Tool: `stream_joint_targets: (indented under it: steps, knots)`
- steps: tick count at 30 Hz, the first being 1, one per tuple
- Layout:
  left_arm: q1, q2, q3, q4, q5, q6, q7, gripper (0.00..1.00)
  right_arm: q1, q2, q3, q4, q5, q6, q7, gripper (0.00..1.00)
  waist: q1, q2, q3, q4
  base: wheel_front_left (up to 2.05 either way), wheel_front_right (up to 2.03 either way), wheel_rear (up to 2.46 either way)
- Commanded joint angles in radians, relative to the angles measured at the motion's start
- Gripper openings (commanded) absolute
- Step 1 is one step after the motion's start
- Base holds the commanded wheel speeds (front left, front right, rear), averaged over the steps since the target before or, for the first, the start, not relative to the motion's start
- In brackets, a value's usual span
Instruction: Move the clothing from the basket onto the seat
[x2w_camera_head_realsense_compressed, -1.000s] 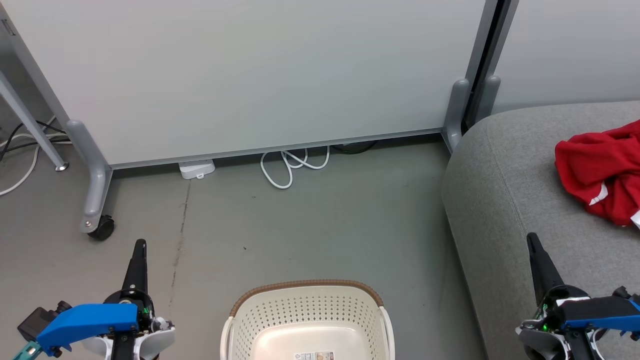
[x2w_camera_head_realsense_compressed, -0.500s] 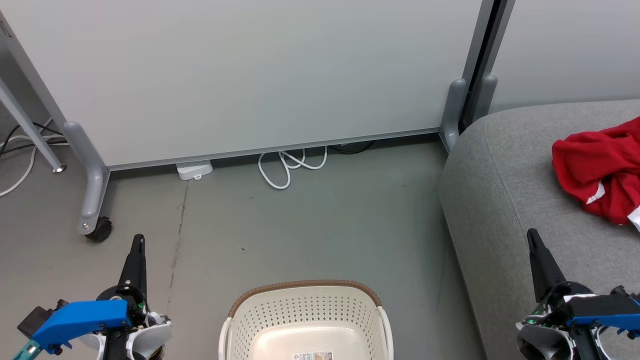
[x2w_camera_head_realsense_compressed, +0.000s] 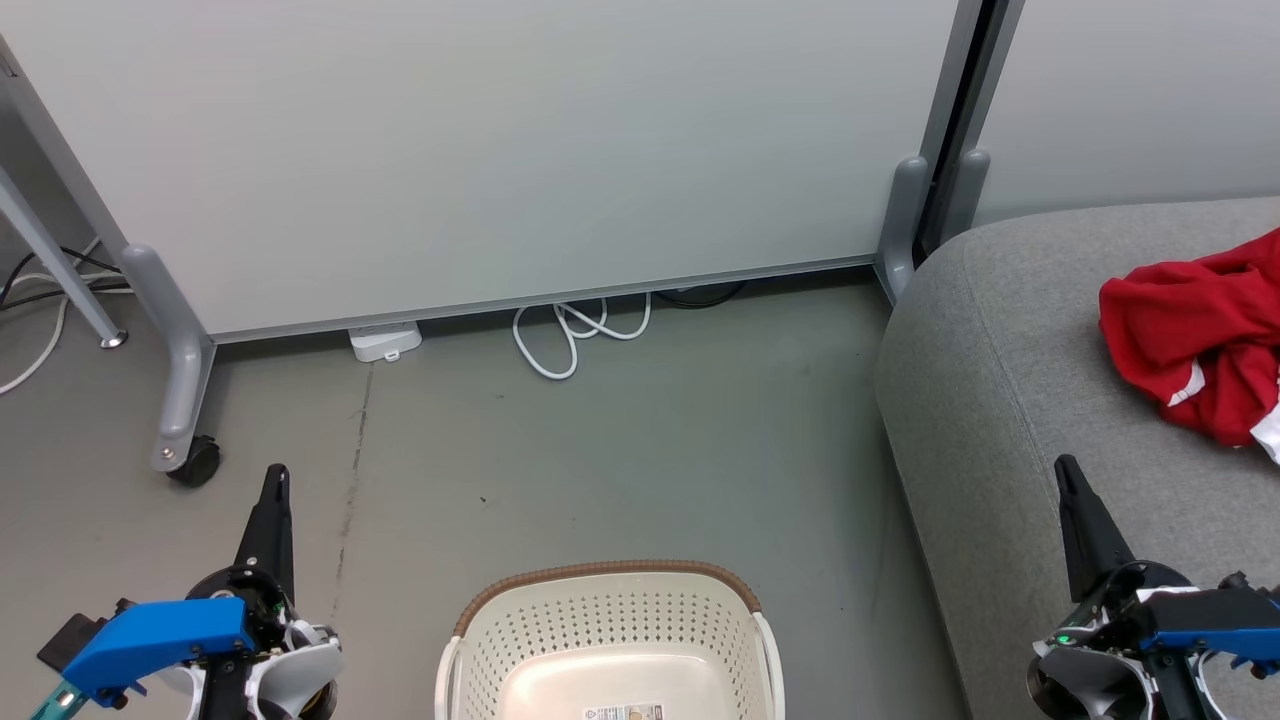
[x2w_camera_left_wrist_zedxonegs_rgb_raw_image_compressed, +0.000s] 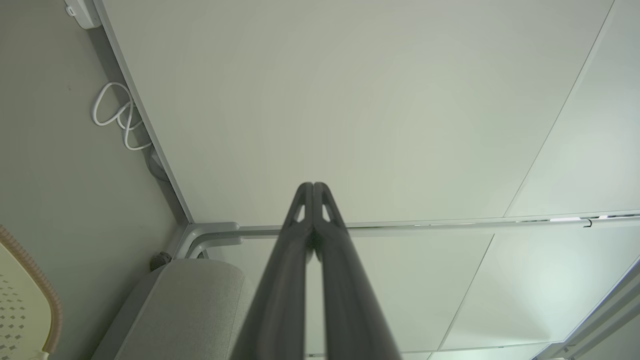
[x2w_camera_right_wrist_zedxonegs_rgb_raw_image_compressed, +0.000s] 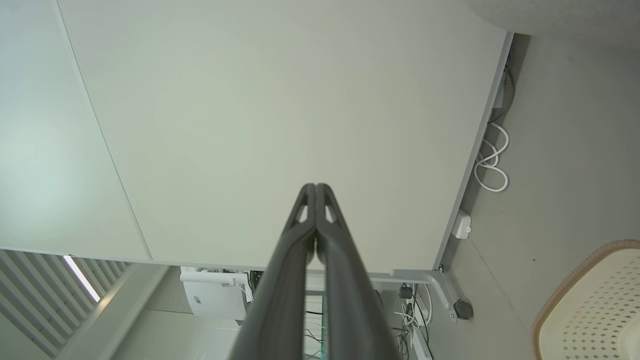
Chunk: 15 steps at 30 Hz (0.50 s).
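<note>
Red clothing (x2w_camera_head_realsense_compressed: 1195, 335) with white trim lies crumpled on the grey seat (x2w_camera_head_realsense_compressed: 1000, 380) at the right. The cream basket (x2w_camera_head_realsense_compressed: 610, 640) with a brown rim stands on the floor at the bottom centre, and the part of its inside in view holds nothing but a label. To the basket's left my left gripper (x2w_camera_head_realsense_compressed: 273, 480) is shut, empty, pointing forward. Over the seat's front part my right gripper (x2w_camera_head_realsense_compressed: 1066, 470) is shut and empty too. In both wrist views the fingers (x2w_camera_left_wrist_zedxonegs_rgb_raw_image_compressed: 313, 190) (x2w_camera_right_wrist_zedxonegs_rgb_raw_image_compressed: 316, 191) press together against a pale panel. The basket's rim (x2w_camera_left_wrist_zedxonegs_rgb_raw_image_compressed: 30, 280) (x2w_camera_right_wrist_zedxonegs_rgb_raw_image_compressed: 580, 275) shows at each wrist view's edge.
A pale partition panel (x2w_camera_head_realsense_compressed: 500, 150) on grey wheeled feet (x2w_camera_head_realsense_compressed: 185, 440) stands behind the floor. A white cable (x2w_camera_head_realsense_compressed: 575, 335) and a power strip (x2w_camera_head_realsense_compressed: 385, 340) lie at its base. More cables (x2w_camera_head_realsense_compressed: 40, 300) run at the far left.
The whole picture has shifted slightly left and down, so the camera has moved. Both grippers stay shut and the clothing rests as before.
</note>
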Motion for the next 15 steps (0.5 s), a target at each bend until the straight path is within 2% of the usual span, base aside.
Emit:
stream_joint_targets:
  steps: [1, 15]
  knots:
    - [-0.01, 0.001, 0.002, -0.004, -0.002, -0.009, 0.004, 0.0, -0.015, -0.001, -0.002, 0.002, 0.003, 0.001, 0.005, 0.0, 0.0, 0.0, 0.0, 0.0, 0.0, 0.0, 0.0]
    - [-0.01, 0.001, 0.002, -0.004, -0.002, -0.009, 0.004, 0.0, -0.014, -0.001, -0.002, 0.002, 0.003, 0.001, 0.005, 0.0, 0.0, 0.0, 0.0, 0.0, 0.0, 0.0, 0.0]
